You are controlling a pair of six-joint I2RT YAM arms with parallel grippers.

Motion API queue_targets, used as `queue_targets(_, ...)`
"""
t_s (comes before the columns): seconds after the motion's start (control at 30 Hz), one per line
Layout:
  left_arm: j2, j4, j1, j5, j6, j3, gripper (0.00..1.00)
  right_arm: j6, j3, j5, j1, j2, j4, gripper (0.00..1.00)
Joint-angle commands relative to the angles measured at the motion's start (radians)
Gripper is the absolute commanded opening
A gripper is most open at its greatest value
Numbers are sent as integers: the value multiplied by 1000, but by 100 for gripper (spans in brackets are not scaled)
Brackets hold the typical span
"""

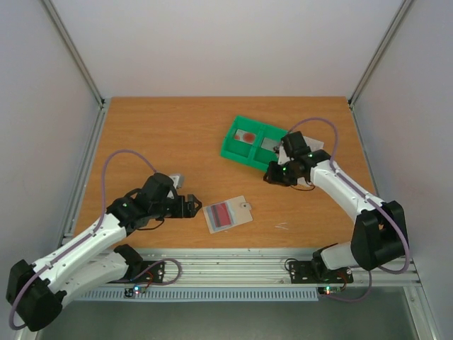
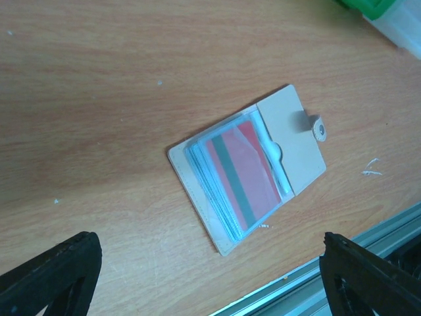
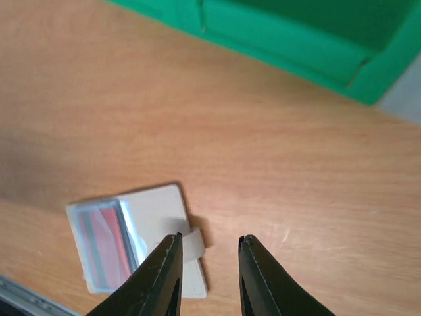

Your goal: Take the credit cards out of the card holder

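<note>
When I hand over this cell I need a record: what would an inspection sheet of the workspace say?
Surface: wooden table, few white specks near front.
Job's things: card holder lying open, flat; red card with dark stripe in its clear sleeve.
Clutter: green two-compartment tray, a flat item in each compartment, unclear what.
Grippers: left claw open wide, beside holder, apart; right claw narrowly open, empty, near tray.
Cables: purple cable looped over each arm.
Surroundings: white walls, aluminium rail at front.
</note>
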Motion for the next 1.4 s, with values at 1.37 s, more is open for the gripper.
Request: queue_targets(1.37, 142, 359, -1, 174, -168, -171, 90, 93, -135, 108, 472, 279, 251, 23)
